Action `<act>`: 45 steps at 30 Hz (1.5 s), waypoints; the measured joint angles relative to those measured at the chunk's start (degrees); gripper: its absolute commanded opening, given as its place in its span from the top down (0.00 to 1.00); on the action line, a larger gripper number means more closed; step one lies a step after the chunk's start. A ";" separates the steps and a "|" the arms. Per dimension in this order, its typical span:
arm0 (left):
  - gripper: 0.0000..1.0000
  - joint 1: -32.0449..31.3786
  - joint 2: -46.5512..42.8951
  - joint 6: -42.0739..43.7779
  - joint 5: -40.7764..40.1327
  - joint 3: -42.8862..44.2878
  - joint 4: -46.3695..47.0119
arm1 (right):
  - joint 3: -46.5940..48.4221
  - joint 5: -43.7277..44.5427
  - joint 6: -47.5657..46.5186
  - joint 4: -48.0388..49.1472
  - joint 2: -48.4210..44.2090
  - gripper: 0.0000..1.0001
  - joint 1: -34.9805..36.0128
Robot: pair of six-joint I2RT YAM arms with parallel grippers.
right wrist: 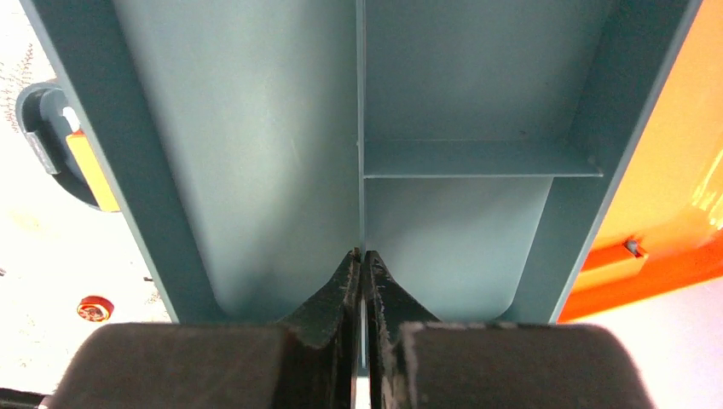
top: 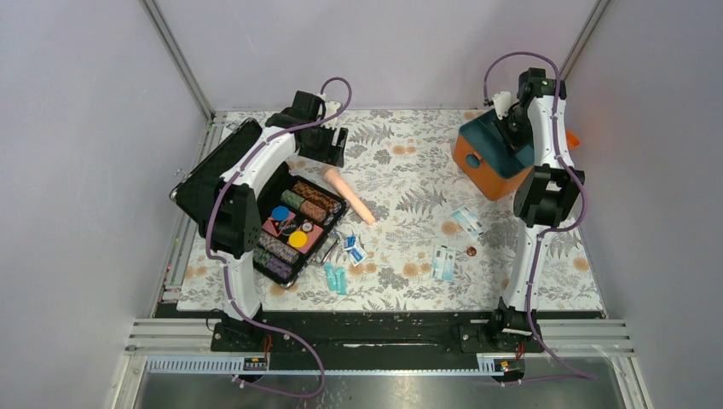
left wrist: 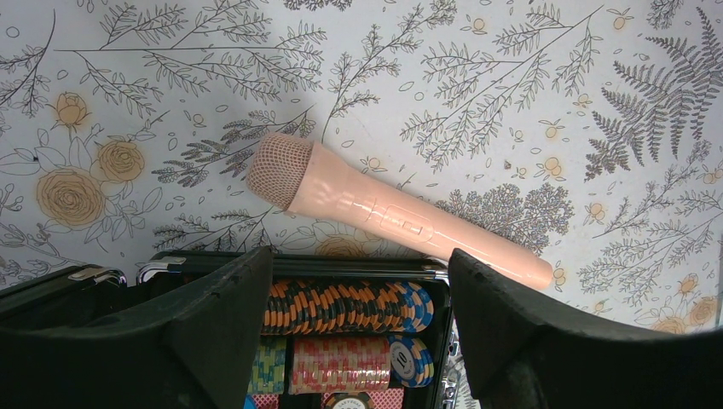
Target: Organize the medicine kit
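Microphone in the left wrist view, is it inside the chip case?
No, the microphone lies on the floral tablecloth, outside the chip case.

The white right arm (top: 542, 119) covers the right side of the orange plastic medicine kit (top: 477, 164) near the floral table (top: 409, 170)'s far right corner; the white left arm (top: 247, 166) hides part of the black case of striped chip stacks (top: 300, 223); print on the flat white-and-blue packets (top: 467, 220) is too small to read

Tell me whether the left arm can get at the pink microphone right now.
Probably yes. The left gripper hangs open close to the microphone, which lies in the open on the table beside the chip case; nothing covers it or stands between.
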 measured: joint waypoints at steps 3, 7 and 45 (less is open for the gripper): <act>0.25 0.00 0.00 0.15 -0.09 0.00 0.00 | -0.22 0.20 -0.09 -0.02 0.57 0.74 0.00; 0.25 0.00 0.00 0.37 -0.13 0.00 0.00 | -0.59 0.37 -0.17 -0.04 0.81 0.67 0.00; 0.25 -0.55 -0.02 1.44 -1.20 -0.50 -0.04 | 0.72 -7.37 6.97 6.40 -0.63 0.55 12.81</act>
